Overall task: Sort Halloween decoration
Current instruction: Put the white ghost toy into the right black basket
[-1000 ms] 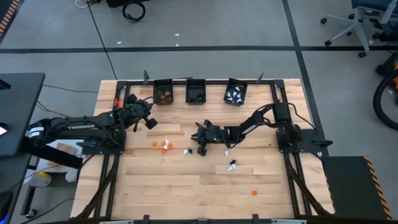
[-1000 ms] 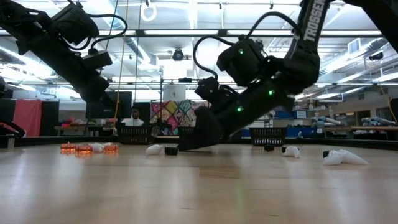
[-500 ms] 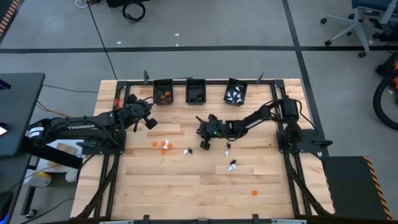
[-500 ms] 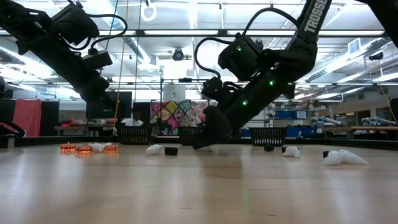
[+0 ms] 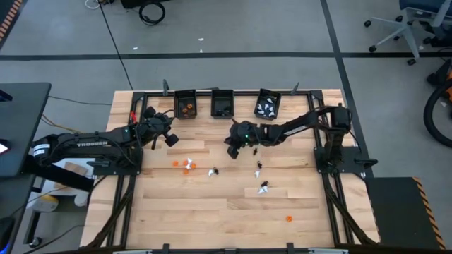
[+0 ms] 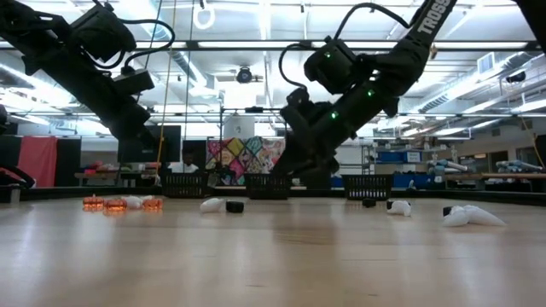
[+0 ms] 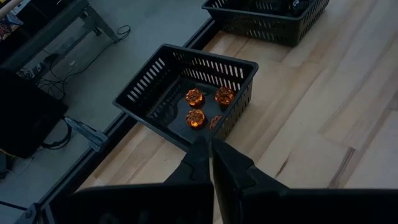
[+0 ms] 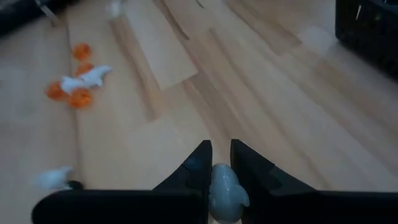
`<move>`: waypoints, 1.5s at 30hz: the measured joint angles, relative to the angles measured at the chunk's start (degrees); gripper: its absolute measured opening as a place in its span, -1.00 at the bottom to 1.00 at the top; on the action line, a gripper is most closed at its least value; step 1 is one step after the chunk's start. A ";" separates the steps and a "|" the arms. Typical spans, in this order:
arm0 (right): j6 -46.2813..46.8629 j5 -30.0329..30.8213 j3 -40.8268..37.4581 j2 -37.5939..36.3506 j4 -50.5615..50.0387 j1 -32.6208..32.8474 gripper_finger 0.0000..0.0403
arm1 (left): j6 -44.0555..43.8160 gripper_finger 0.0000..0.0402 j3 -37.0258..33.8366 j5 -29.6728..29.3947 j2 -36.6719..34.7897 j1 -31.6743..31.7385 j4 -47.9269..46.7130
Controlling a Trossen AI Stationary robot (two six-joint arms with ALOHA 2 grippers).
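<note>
The wooden table (image 5: 176, 212) carries three black bins along its 12 o'clock edge: the left bin (image 5: 186, 104), the middle bin (image 5: 222, 104) and the right bin (image 5: 268, 104). Loose trinkets lie near the centre: an orange-and-white cluster (image 5: 185, 164) toward 9 o'clock, a white piece (image 5: 263, 187) toward 5, and one orange piece (image 5: 288, 218) farther out at 5.

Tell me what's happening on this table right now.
The right gripper is shut on a small white trinket, raised above the middle of the wooden table, near the three black bins at the far edge. The left gripper waits shut by the bin of orange trinkets. More orange and white pieces lie unsorted on the table.
</note>
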 joint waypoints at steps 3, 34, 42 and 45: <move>4.54 -3.76 0.00 -1.19 -1.65 -1.70 -0.72 | 0.00 -1.00 0.00 0.00 0.00 0.00 0.00; -8.30 16.38 0.09 -18.69 -28.28 -18.91 -0.72 | -0.04 -1.00 -0.04 0.00 0.00 0.00 -0.57; -8.41 19.39 0.09 -18.52 -33.44 -20.77 -0.70 | -0.24 -1.00 -0.04 0.00 0.00 0.00 -0.52; -8.08 19.39 0.09 -18.52 -34.76 -21.15 -0.66 | -0.26 -1.00 -0.04 0.00 -0.02 -0.01 -0.50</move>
